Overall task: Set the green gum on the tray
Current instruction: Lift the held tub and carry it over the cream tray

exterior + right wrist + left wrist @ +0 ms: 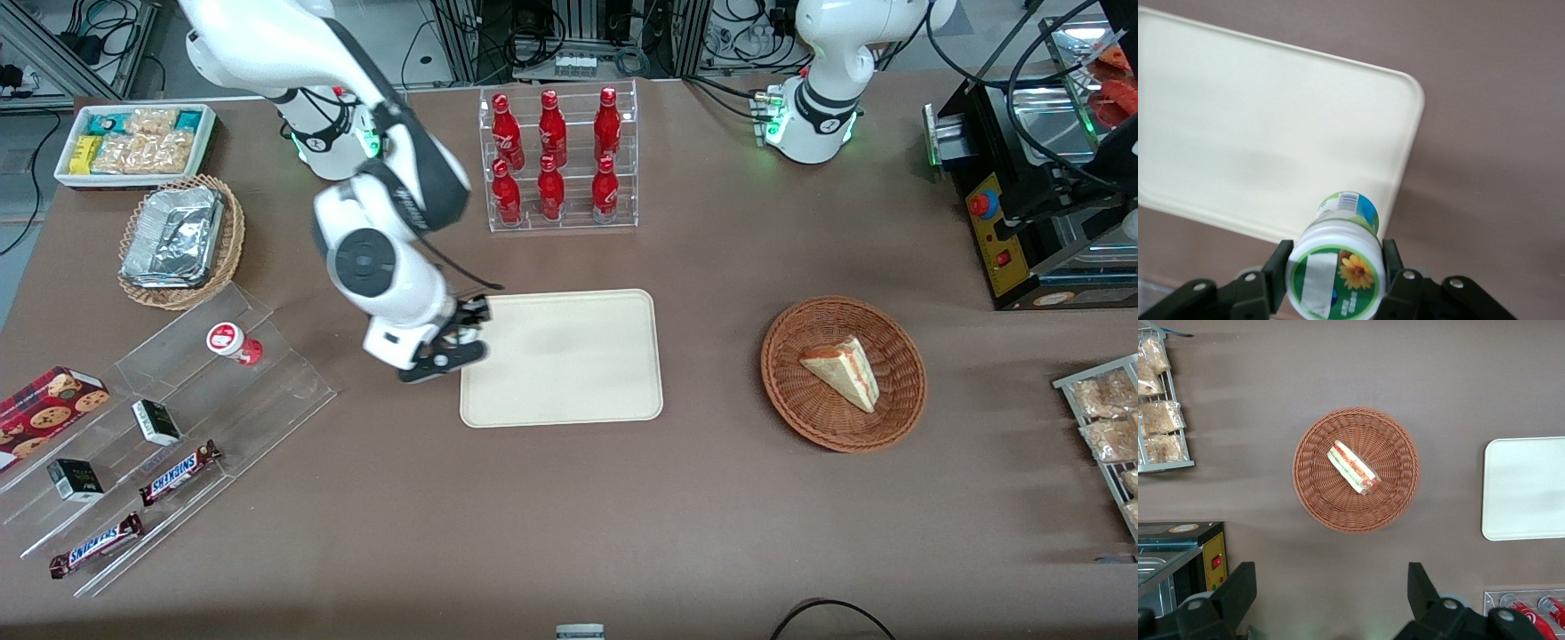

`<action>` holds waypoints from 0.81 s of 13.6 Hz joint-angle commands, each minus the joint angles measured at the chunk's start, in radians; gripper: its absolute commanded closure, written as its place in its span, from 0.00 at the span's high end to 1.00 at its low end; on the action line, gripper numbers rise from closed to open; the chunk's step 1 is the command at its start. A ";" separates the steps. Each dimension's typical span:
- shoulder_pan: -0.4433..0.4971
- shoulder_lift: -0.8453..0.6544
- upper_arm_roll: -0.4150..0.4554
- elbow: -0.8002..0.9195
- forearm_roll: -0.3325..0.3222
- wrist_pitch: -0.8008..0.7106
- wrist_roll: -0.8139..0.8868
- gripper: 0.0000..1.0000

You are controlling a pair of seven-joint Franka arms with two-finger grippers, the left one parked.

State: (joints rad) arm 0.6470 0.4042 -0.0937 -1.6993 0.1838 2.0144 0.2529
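Observation:
The green gum (1338, 263), a small white bottle with a green flower label on its lid, is clamped by the lid between the two black fingers of my right gripper (1335, 267). The gripper is shut on it. The bottle hangs just over the rim of the cream tray (1258, 120), near one rounded corner. In the front view my gripper (449, 347) hovers at the edge of the tray (569, 356) that faces the working arm's end of the table. The hand hides the gum there.
A red-lidded white bottle (233, 342) stands on the clear stepped stand (178, 418) with candy bars. A rack of red cola bottles (558, 160) stands farther from the camera than the tray. A wicker basket with a sandwich (843, 373) lies toward the parked arm's end.

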 commanded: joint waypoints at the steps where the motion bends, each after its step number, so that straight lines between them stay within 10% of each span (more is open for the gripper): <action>1: 0.072 0.117 -0.012 0.131 0.022 0.018 0.135 0.00; 11: 0.168 0.317 -0.020 0.257 -0.023 0.178 0.302 0.00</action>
State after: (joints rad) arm 0.8130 0.6944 -0.1023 -1.4897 0.1765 2.1930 0.5534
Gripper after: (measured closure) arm 0.410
